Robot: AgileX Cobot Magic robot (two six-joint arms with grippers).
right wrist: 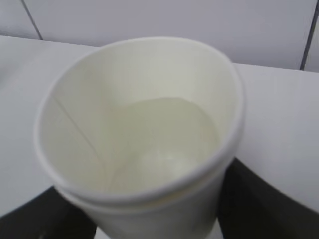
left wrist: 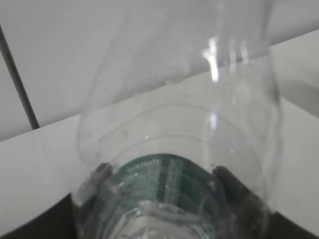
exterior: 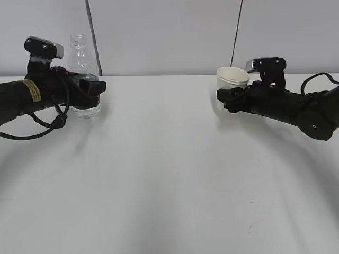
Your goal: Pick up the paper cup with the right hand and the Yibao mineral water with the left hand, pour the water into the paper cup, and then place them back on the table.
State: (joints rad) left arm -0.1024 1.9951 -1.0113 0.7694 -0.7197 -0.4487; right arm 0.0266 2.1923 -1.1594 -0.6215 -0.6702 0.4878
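Observation:
The Yibao mineral water (exterior: 80,58), a clear uncapped bottle with a dark green label (left wrist: 159,177), stands upright at the far left of the white table (exterior: 169,174). My left gripper (exterior: 87,87) is shut on its labelled middle, with a dark finger (left wrist: 238,191) on each side. The white paper cup (exterior: 232,79) is upright at the far right, and my right gripper (exterior: 228,99) is shut on its lower wall. In the right wrist view the cup (right wrist: 139,129) shows its cream inside between black fingers (right wrist: 264,204). I cannot tell whether water is in it.
A pale wall with two dark vertical seams (exterior: 93,32) (exterior: 236,32) rises just behind the table's far edge. A small dark scuff mark (exterior: 250,226) lies near the front right. A black cable (exterior: 37,129) loops under the left arm.

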